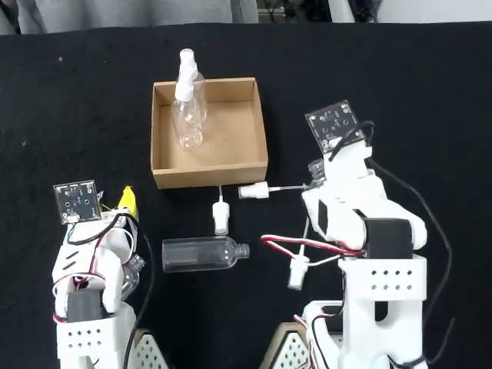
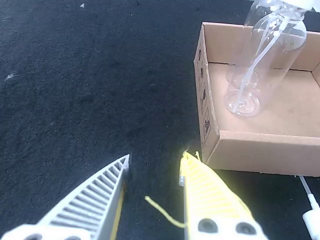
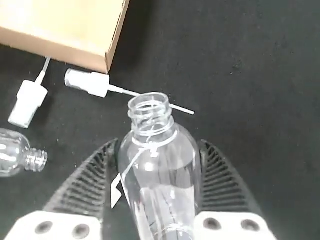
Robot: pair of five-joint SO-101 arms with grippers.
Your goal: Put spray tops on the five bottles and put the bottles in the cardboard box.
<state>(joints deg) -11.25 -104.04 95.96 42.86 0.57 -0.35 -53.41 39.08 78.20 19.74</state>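
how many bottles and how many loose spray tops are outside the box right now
bottles: 3 (lying bottle; held bottle in the right gripper; bottle by the left arm)
loose spray tops: 3 (top near the lying bottle; top with its tube sideways; top by the right arm)
total: 6

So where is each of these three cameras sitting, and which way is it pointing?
High view: fixed above the table, looking down on the cardboard box, left arm and right arm.
Left wrist view: on the left arm, looking past its open left gripper at the box's corner.
Right wrist view: on the right arm, looking past the right gripper, shut on an uncapped bottle, at loose spray tops.
Shared: all three show the box.
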